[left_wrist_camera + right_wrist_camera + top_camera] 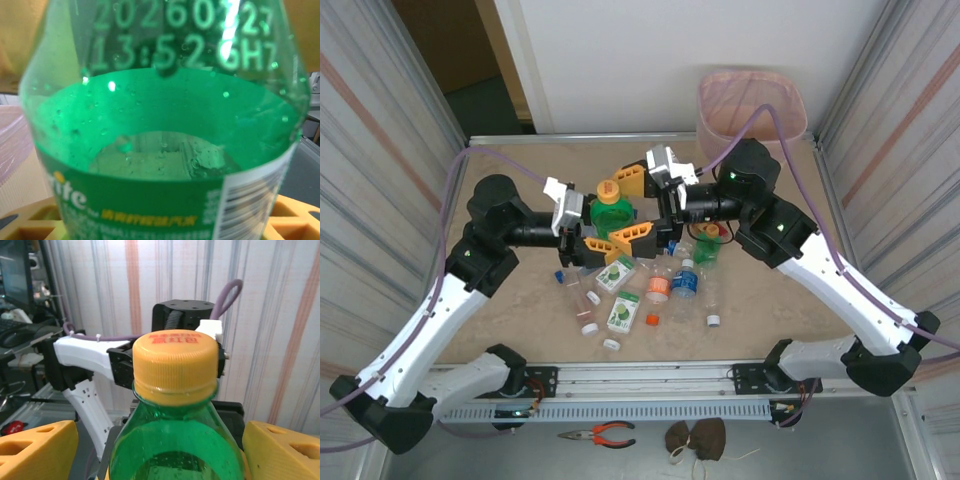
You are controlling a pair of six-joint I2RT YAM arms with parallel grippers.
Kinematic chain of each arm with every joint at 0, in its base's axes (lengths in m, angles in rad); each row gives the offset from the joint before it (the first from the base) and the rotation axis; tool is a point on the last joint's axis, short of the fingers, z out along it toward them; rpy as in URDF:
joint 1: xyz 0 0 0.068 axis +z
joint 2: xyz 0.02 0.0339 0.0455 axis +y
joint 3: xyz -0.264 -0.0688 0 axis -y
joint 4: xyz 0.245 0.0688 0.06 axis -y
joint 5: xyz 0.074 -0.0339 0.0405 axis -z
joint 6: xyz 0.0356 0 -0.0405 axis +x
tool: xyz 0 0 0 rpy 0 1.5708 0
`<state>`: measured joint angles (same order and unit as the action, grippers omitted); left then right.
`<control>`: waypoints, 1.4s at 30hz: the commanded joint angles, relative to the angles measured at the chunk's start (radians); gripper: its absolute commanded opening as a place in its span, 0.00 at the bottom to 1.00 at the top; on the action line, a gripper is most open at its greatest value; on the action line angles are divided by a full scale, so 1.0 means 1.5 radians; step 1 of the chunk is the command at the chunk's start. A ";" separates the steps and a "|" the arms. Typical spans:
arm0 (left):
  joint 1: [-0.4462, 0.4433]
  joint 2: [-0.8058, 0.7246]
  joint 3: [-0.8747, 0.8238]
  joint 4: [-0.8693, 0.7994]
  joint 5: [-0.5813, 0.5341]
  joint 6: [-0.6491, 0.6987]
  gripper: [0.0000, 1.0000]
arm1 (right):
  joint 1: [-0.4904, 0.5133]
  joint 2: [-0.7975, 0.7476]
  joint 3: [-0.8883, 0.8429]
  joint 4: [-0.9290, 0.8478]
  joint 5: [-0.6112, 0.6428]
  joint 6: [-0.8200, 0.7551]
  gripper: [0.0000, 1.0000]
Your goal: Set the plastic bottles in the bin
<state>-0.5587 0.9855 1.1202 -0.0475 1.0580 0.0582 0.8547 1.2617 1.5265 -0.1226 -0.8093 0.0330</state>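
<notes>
Green plastic beaded with droplets: the Sprite bottle [614,214] hangs above the middle of the table [510,300], between both tools. The left gripper [602,228] is partly closed on its labelled body. The right gripper [631,208] stands wide, its yellow fingers [37,452] flanking the bottle's shoulder with a gap showing on one side. Below and just in front lie the loose bottles [658,288], blue-, orange- and green-labelled, with stray caps [713,320] among them. The right arm's elbow [752,175] sits between the held bottle and the bin [752,105], which stands at the far right corner, well apart, lined with a pink bag. What it holds cannot be made out. The left wrist view gives the label and a printed date code; the right wrist view gives the orange cap [175,362]. Red-handled pliers [600,434] lie on the front ledge.
</notes>
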 commanded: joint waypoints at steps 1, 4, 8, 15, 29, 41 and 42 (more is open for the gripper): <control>-0.007 -0.003 0.027 0.011 0.007 0.023 0.54 | 0.013 0.008 0.019 -0.032 -0.012 -0.040 0.81; -0.008 -0.004 0.031 0.012 0.005 0.022 0.55 | 0.014 0.012 0.015 -0.045 -0.009 -0.048 0.78; -0.007 -0.007 0.031 0.013 0.004 0.022 0.55 | 0.018 0.008 0.002 -0.044 -0.008 -0.059 0.76; -0.008 -0.011 0.031 0.007 0.000 0.023 0.55 | 0.018 0.005 -0.005 -0.039 -0.008 -0.068 0.64; -0.008 -0.059 0.004 -0.040 -0.107 0.044 0.70 | 0.013 -0.022 -0.016 -0.015 0.072 -0.062 0.57; 0.056 -0.123 -0.035 -0.112 -0.321 -0.046 0.76 | -0.163 -0.029 0.007 -0.030 0.157 0.010 0.56; 0.070 -0.124 -0.037 -0.118 -0.347 -0.070 0.76 | -0.187 -0.022 0.015 -0.040 0.168 0.014 0.56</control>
<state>-0.4973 0.8082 1.0809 -0.1810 0.6495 0.0502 0.6430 1.2278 1.5074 -0.1696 -0.6212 -0.0002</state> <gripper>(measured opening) 0.765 0.579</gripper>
